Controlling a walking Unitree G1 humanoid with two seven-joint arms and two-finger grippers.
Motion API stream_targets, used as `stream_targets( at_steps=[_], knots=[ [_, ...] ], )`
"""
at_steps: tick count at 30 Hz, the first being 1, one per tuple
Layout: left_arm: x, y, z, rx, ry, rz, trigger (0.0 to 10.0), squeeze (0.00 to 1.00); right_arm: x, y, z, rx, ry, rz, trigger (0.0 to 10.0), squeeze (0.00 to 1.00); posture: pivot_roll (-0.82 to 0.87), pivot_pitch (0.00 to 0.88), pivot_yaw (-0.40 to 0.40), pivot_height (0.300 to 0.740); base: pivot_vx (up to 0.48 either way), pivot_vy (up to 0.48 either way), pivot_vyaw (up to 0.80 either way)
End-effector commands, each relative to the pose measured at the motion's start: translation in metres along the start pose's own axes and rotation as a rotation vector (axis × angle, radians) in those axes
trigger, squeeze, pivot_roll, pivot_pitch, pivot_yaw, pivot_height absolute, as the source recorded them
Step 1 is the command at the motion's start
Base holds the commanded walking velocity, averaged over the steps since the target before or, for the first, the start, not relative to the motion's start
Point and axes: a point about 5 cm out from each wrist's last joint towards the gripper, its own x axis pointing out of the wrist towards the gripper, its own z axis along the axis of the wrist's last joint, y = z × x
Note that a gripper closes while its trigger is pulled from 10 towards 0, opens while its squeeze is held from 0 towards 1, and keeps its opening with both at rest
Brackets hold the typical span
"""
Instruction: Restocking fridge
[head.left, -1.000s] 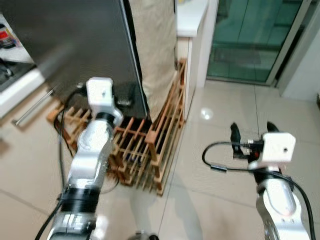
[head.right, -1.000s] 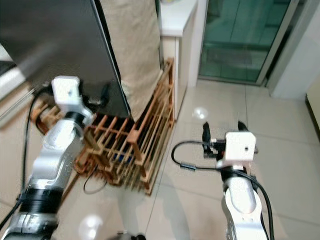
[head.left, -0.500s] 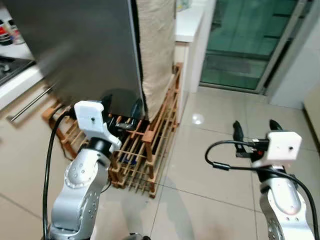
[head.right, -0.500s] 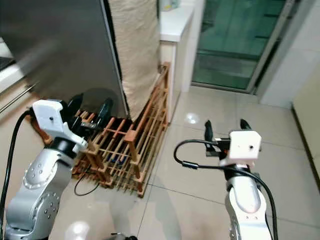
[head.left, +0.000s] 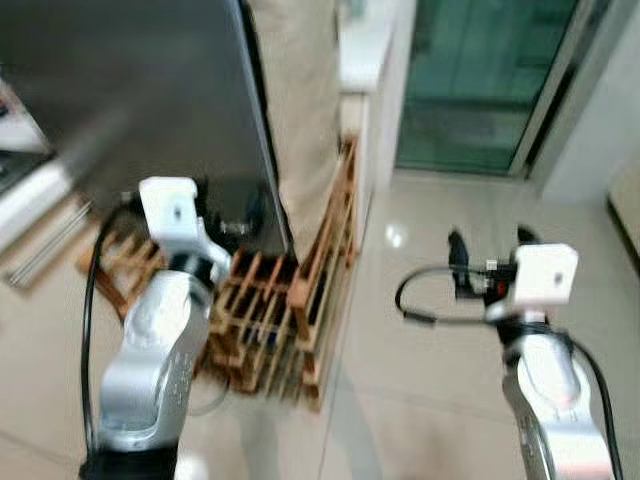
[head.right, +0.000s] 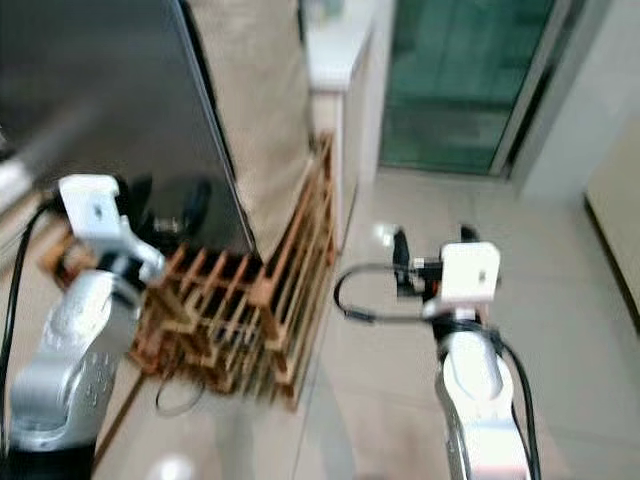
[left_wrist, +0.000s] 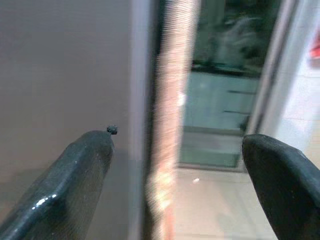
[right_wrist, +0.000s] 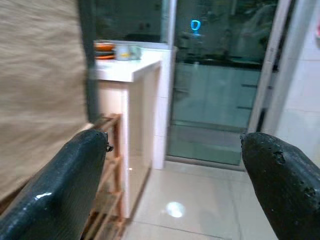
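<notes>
The fridge (head.left: 150, 90), the dark panel at upper left, is judged to be under approach, its door edge yet to be gripped. The left gripper (left_wrist: 175, 165) is held wide open and empty short of that edge; the right gripper (right_wrist: 175, 170), equally spread and empty, is raised at centre right. A wooden rack (head.left: 290, 310) stands below.
</notes>
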Motion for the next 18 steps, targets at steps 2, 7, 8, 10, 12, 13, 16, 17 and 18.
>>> stream_targets(
  at_steps=[2, 7, 8, 10, 12, 13, 16, 17, 18],
  knots=[
    [0.005, -0.007, 0.004, 0.014, -0.013, -0.027, 10.0, 0.0, 0.003, -0.002, -0.001, -0.012, 0.005, -0.004, 10.0, 0.17, -0.13, 0.0, 0.107, 0.74, 0.234, 0.0, 0.0],
    [0.006, -0.002, 0.007, 0.019, -0.002, -0.029, 10.0, 0.0, 0.004, -0.001, -0.001, -0.01, 0.006, -0.002, 10.0, 0.16, -0.13, 0.0, 0.112, 0.74, 0.0, 0.0, 0.0],
    [0.005, -0.001, 0.008, 0.019, -0.002, -0.029, 10.0, 0.0, 0.004, -0.001, -0.002, -0.01, 0.007, -0.002, 10.0, 0.16, -0.13, 0.0, 0.112, 0.74, 0.0, 0.0, 0.0],
    [0.005, -0.002, 0.006, 0.031, 0.019, -0.036, 10.0, 0.0, 0.003, -0.001, -0.003, -0.004, 0.016, 0.001, 10.0, 0.16, -0.12, 0.0, 0.11, 0.74, 0.0, 0.0, 0.0],
    [0.006, -0.005, 0.003, 0.021, 0.033, -0.043, 10.0, 0.0, 0.002, -0.001, -0.004, -0.003, 0.02, 0.003, 10.0, 0.16, -0.12, 0.0, 0.109, 0.74, 0.0, 0.0, 0.0],
    [0.007, -0.006, 0.002, 0.017, 0.039, -0.04, 10.0, 0.0, 0.003, 0.0, -0.005, -0.001, 0.021, 0.004, 10.0, 0.16, -0.13, 0.0, 0.109, 0.74, 0.0, 0.0, 0.0],
    [0.011, -0.006, -0.003, 0.015, 0.068, -0.023, 10.0, 0.0, 0.004, 0.0, -0.005, 0.006, 0.023, 0.003, 10.0, 0.16, -0.13, 0.0, 0.112, 0.74, 0.0, 0.0, 0.0],
    [0.015, -0.007, -0.007, -0.005, 0.091, -0.02, 10.0, 0.0, 0.007, 0.0, -0.005, 0.011, 0.023, -0.001, 10.0, 0.16, -0.13, 0.0, 0.112, 0.74, 0.0, 0.0, 0.0],
    [0.015, -0.007, -0.007, -0.005, 0.091, -0.02, 10.0, 0.0, 0.007, 0.0, -0.005, 0.011, 0.023, -0.001, 10.0, 0.16, -0.13, 0.0, 0.112, 0.74, 0.0, 0.0, 0.0]
  ],
)
